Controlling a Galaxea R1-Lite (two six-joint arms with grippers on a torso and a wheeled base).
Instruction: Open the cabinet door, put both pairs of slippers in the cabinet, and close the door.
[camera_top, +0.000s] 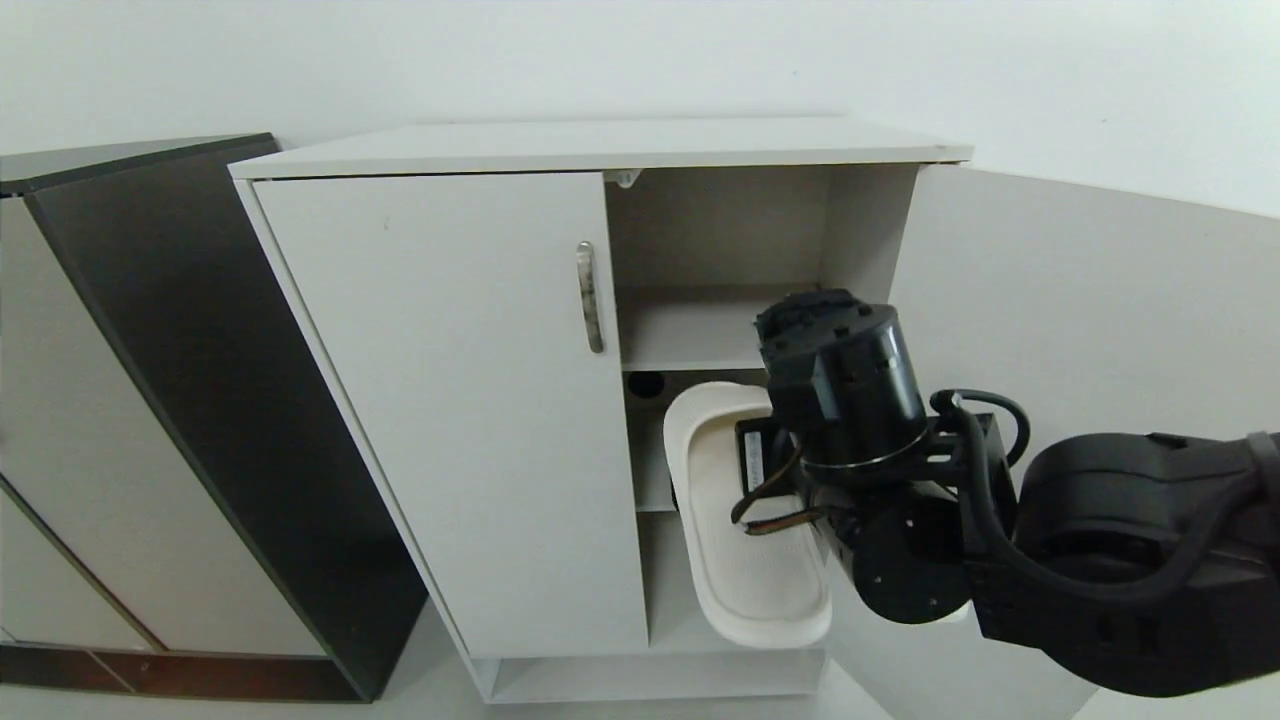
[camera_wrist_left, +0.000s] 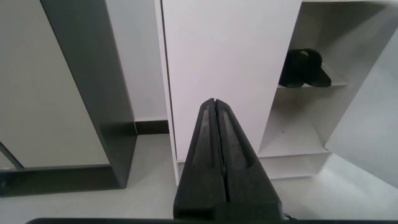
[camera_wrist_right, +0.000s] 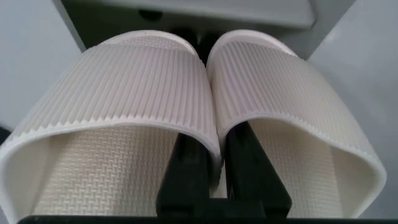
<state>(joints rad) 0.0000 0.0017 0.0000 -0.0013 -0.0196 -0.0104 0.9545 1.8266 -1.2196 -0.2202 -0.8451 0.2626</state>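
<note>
The right claw (camera_wrist_right: 214, 180) is clamped on the white slippers (camera_top: 745, 570), held just before the open right half of the cabinet (camera_top: 450, 420); the left claw (camera_wrist_left: 214, 112) hangs pinched together and empty. I'd say the second pair is going in (dark slippers (camera_wrist_left: 305, 68) already sit on a shelf (camera_wrist_left: 339, 83) inside), so next comes a level push inward, release, then closing the door (camera_top: 1080, 320). No readable print anywhere.

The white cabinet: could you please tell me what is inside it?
A dark pair of slippers sits on a shelf in the open right half. The closed left door covers the other half; the white slippers in the right gripper block part.
</note>
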